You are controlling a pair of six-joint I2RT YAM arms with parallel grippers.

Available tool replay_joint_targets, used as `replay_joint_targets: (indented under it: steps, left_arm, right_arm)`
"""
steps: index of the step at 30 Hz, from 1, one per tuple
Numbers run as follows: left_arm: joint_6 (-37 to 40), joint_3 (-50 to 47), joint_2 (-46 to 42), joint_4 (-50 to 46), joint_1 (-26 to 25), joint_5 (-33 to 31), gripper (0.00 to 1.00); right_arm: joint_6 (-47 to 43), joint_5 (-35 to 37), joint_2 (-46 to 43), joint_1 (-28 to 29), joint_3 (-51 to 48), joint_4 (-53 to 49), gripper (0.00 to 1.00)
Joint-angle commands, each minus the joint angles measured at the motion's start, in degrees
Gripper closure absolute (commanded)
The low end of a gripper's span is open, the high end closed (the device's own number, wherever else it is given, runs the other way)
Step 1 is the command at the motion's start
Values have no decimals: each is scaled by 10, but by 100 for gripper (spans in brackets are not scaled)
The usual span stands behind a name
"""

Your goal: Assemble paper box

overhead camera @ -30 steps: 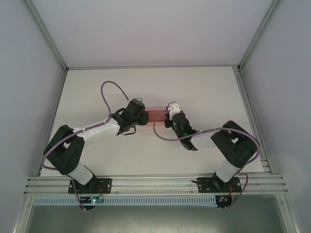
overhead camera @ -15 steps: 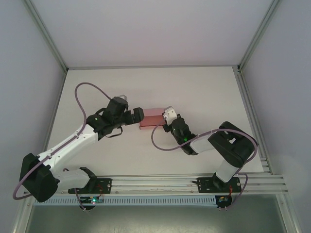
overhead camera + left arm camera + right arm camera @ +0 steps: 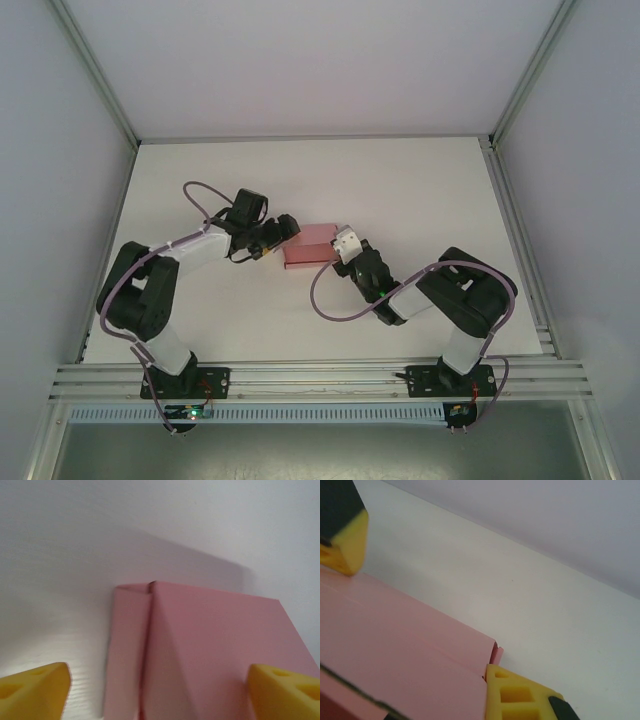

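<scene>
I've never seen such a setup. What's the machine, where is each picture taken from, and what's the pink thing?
The left arm and right arm are bolted at the near edge of a white table, each ending in a two-finger gripper. The wide picture looks down from above and behind them; the two close-ups come from wrist cameras, so the yellow fingers there are the robot's own. The pink thing is a folded paper box, between the two grippers. The left gripper is open, facing one end of the box. The right gripper is shut and seems to pinch the box's other edge.
</scene>
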Motion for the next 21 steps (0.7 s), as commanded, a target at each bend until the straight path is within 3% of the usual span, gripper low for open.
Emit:
replay_joint_targets:
  steps: [1, 5, 14, 21]
  left_arm:
    - [0, 10, 27, 52, 6, 58, 19]
    - [-1, -3, 32, 46, 7, 66, 43]
    - [2, -30, 36, 41, 9, 29, 50]
    - [12, -26, 49, 40, 12, 29, 51]
  right_arm:
    - [-12, -32, -8, 7, -14, -62, 88]
    - [-4, -49, -32, 3, -14, -93, 82]
    - [38, -98, -148, -13, -27, -236, 59]
    - [60, -161, -268, -22, -48, -386, 26]
